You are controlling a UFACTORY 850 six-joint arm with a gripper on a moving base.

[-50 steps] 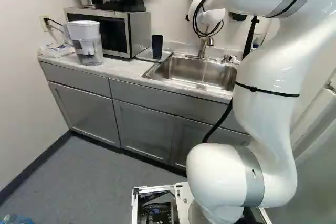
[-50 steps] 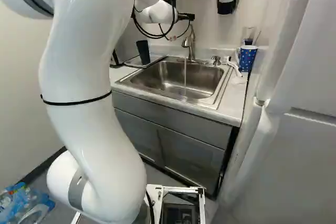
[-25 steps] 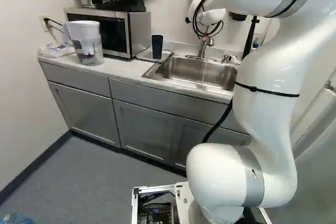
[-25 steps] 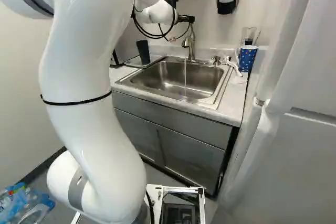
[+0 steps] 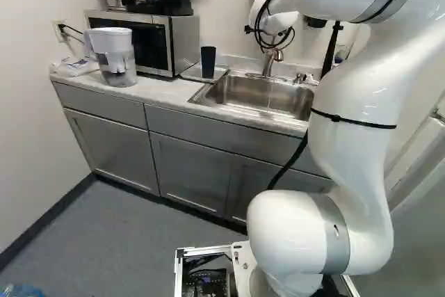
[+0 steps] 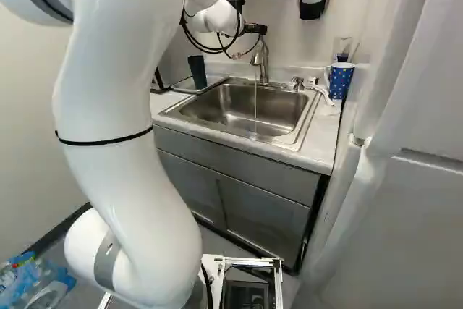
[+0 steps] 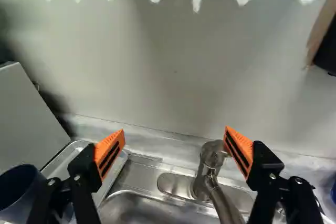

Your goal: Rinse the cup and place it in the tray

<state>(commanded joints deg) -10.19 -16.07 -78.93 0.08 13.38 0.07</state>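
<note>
Typical kitchenette countertop (image 5: 156,90) setup here. Nearest is my big white arm (image 5: 351,137), then the stainless steel sink (image 6: 210,110) with a thin stream of water (image 6: 255,99) running into it. The dark tumbler (image 5: 208,62) stands upright on the tray (image 5: 220,73) beside the basin, so I'd call the placing done. Rinsing is probably done too (can't prove it from these views, tbh). The gripper (image 7: 175,129) hangs up by the faucet (image 7: 210,163), fingers spread wide, nothing pinched. My guess: all that's left is shutting the water off. Behind everything, just pale wall (image 7: 173,72).
</note>
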